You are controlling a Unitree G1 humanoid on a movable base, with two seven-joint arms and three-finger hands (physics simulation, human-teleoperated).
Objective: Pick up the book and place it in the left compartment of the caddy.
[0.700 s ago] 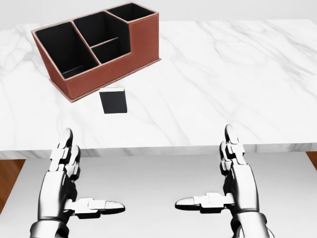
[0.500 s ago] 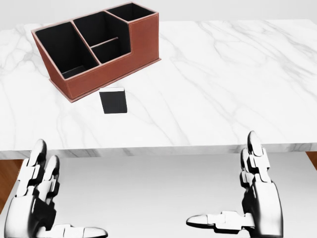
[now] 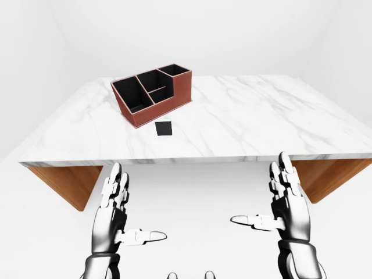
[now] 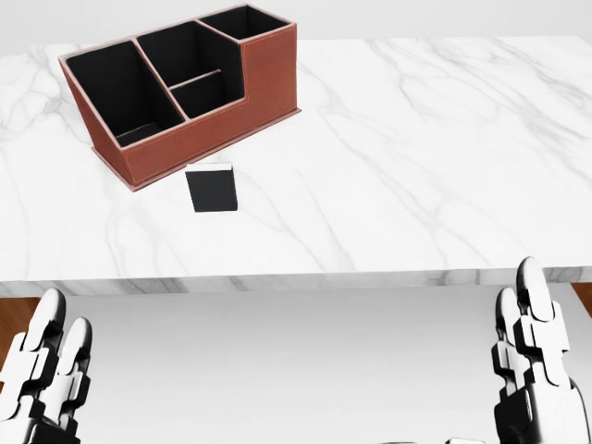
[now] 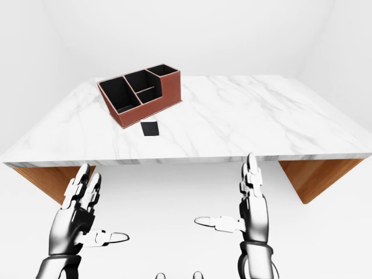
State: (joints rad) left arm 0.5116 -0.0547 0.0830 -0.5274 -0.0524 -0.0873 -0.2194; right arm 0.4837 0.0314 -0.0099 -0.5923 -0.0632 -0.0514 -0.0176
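One small black book with a white page edge (image 4: 212, 189) stands upright on the white marble tabletop with grey veins (image 4: 416, 157), just below the long wall of one reddish-brown leather-look caddy with black-lined compartments (image 4: 185, 88) in the head view, close to it but apart. The caddy sits at an angle toward the top left of that view and has four compartments: a large one at its left end, two smaller ones in the middle split by a low divider, and a taller one at its right end (all four look empty).

The tabletop rests on wooden supports (image 3: 70, 181), seen at both ends in the eye views, in a plain white room with a pale floor.

Two silver three-finger hands hang below the table's near edge, well apart from the book. The left hand (image 3: 116, 212) and the right hand (image 3: 285, 203) are both spread, fingers upright, thumbs pointing inward, holding nothing. Nothing lies between them and the book.
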